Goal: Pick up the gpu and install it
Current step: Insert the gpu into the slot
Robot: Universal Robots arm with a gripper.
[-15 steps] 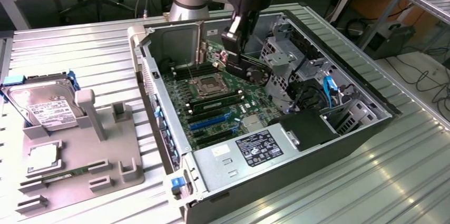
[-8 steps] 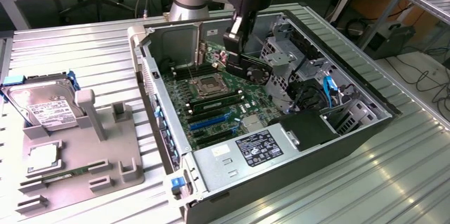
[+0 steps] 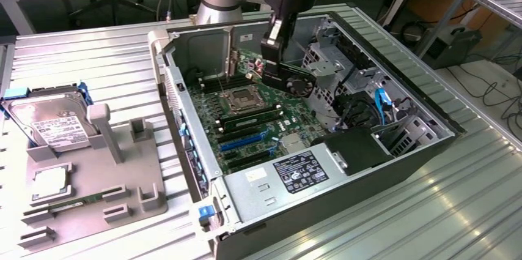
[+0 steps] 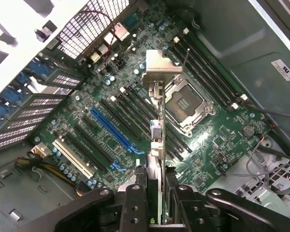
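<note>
Black gripper (image 4: pixel 156 203) fingers clamp the thin dark gpu card with silvery metal bracket (image 4: pixel 157 125), held edge-on above the green motherboard (image 4: pixel 135 121) inside the open computer case (image 3: pixel 424 150).

Little can be read here. A white label (image 3: pixel 55 130) lies on the hard drive (image 3: pixel 45 122) at the exterior view's left, covered in dark print too small to make out. A black label (image 3: pixel 300 170) sits on the power supply (image 3: pixel 282 180) in the computer case (image 3: pixel 175 76) — white print and small marks, none legible. In the wrist view, a white sticker (image 4: pixel 284 69) on the case wall bears a dark mark, perhaps "UL" — not certain.
</note>
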